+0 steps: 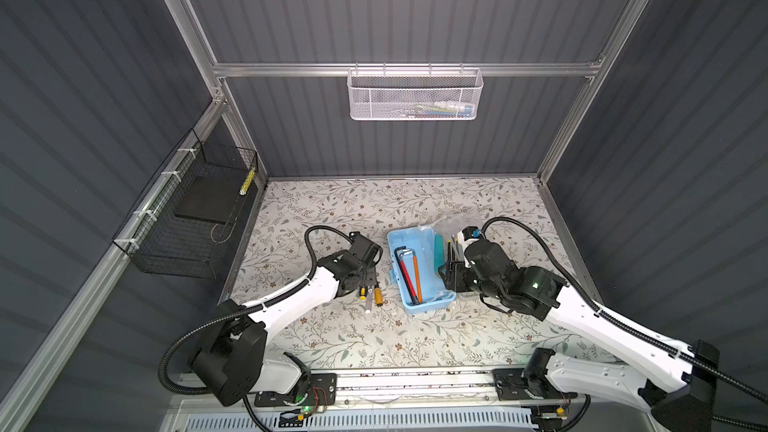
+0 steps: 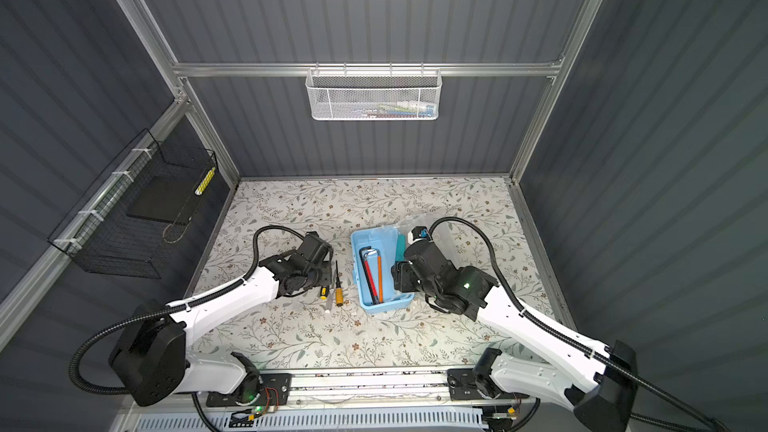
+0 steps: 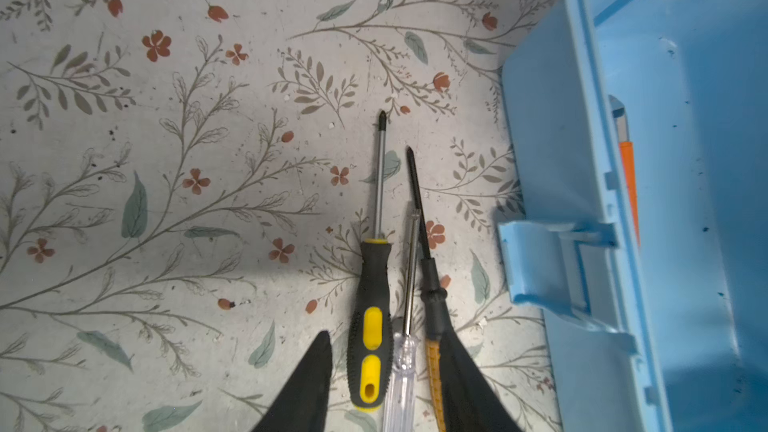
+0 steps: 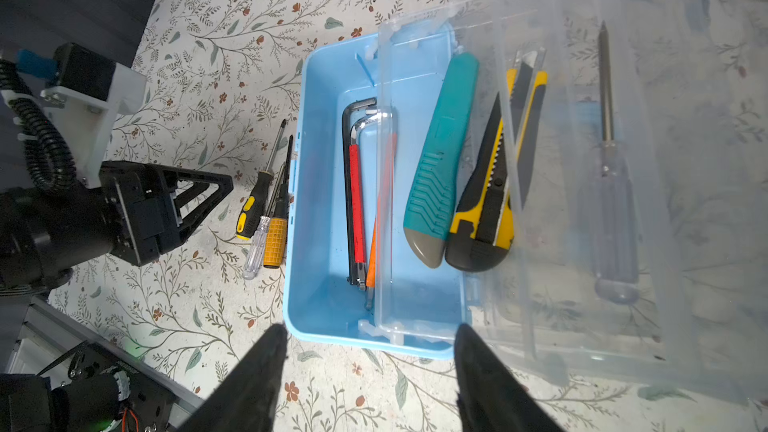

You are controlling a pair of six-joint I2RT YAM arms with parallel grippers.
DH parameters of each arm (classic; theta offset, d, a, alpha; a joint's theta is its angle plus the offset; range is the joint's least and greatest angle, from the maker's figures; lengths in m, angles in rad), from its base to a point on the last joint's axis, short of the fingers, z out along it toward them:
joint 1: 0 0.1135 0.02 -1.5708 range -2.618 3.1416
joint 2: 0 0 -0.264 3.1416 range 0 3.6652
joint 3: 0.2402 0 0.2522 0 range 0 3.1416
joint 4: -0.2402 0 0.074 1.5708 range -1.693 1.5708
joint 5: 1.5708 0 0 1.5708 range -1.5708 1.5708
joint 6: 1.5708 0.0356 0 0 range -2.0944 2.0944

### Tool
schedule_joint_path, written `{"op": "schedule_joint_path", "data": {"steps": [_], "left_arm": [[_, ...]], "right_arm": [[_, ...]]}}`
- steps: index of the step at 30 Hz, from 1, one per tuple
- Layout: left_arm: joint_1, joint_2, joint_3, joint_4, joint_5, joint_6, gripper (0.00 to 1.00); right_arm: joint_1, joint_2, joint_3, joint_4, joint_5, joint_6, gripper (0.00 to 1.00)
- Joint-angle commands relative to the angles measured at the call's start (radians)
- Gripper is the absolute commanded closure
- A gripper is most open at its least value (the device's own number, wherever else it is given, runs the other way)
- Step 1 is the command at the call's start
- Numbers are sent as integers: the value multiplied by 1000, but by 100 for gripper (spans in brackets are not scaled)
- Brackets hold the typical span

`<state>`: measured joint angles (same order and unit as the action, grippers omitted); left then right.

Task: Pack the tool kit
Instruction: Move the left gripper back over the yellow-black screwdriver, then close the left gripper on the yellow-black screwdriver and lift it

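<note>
The light-blue tool kit box (image 1: 428, 309) (image 4: 324, 218) lies open mid-table, with hex keys (image 4: 355, 193) and an orange tool inside. Its clear lid (image 4: 582, 243) is folded out to the side. A teal tool (image 4: 440, 160), a yellow-black utility knife (image 4: 490, 193) and a clear-handled screwdriver (image 4: 611, 209) lie beside the box at the lid. Three screwdrivers (image 3: 372, 326) (image 2: 334, 284) lie side by side left of the box. My left gripper (image 3: 384, 336) is open and is above the screwdrivers. My right gripper (image 4: 368, 334) is open at the box's near end, holding nothing.
A white mesh basket (image 1: 415, 95) hangs on the back wall. A black wire basket (image 1: 187, 218) is mounted on the left wall. Dark panel walls enclose the floral table (image 1: 353, 342) on three sides.
</note>
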<state>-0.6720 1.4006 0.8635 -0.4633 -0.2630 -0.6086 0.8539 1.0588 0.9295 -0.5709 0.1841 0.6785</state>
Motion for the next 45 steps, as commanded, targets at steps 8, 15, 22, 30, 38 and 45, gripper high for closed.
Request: {"op": "schedule_joint_path", "data": {"steps": [8,15,22,30,38,45], "left_arm": [[24,78,-14,33,26,44,61],[27,139,-17,75,30,44,63],[27,211,-3,98,25,53,66],[28,261,19,97,8,64,71],[28,278,19,91,-19,59,76],[28,284,31,72,-41,48,100]], "right_arm": [[3,23,-30,50,4,20,35],[-15,24,-45,69,-21,12,35],[-44,9,-71,98,-49,15,35],[-63,22,-83,119,-82,19,35],[-81,42,-95,145,-109,19,35],[-88,53,-95,155,-124,26,35]]}}
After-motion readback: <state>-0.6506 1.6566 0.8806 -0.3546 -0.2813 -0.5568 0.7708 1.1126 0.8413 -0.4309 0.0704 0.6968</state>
